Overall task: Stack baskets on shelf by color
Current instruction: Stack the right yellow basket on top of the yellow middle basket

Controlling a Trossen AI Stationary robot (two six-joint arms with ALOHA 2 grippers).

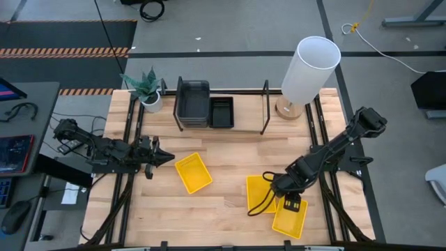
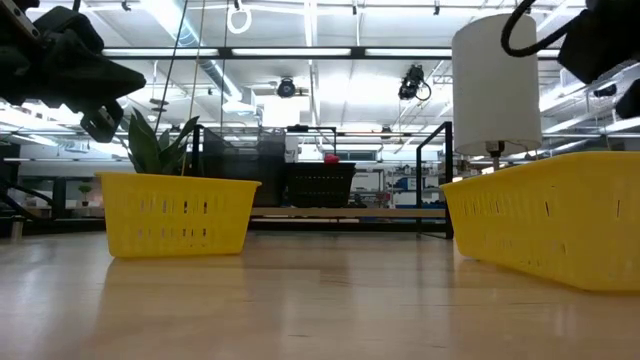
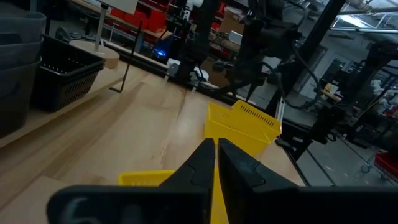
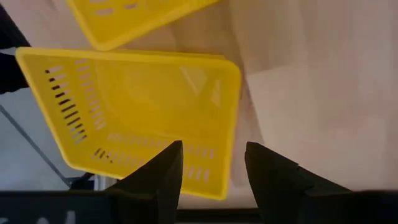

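Three yellow baskets lie on the slatted table. One (image 1: pixel 193 172) sits just right of my left gripper (image 1: pixel 166 158), which is shut and hovers above the table; its rim (image 3: pixel 144 178) shows below the shut fingers. My right gripper (image 1: pixel 274 183) is open above the second yellow basket (image 1: pixel 258 193). One finger (image 4: pixel 165 171) stands over the basket's inside and the other (image 4: pixel 270 174) outside its end wall (image 4: pixel 208 171); no touch shows. The third yellow basket (image 1: pixel 290 217) lies just left of the second one. Dark grey baskets (image 1: pixel 191 103) and a black one (image 1: pixel 221 111) stand on the shelf (image 1: pixel 244 129).
A white lamp (image 1: pixel 310 70) stands at the far right, beside the shelf's right end loop (image 1: pixel 265 106). A potted plant (image 1: pixel 148 89) stands at the shelf's left end. Bare wood lies between the yellow baskets and the shelf.
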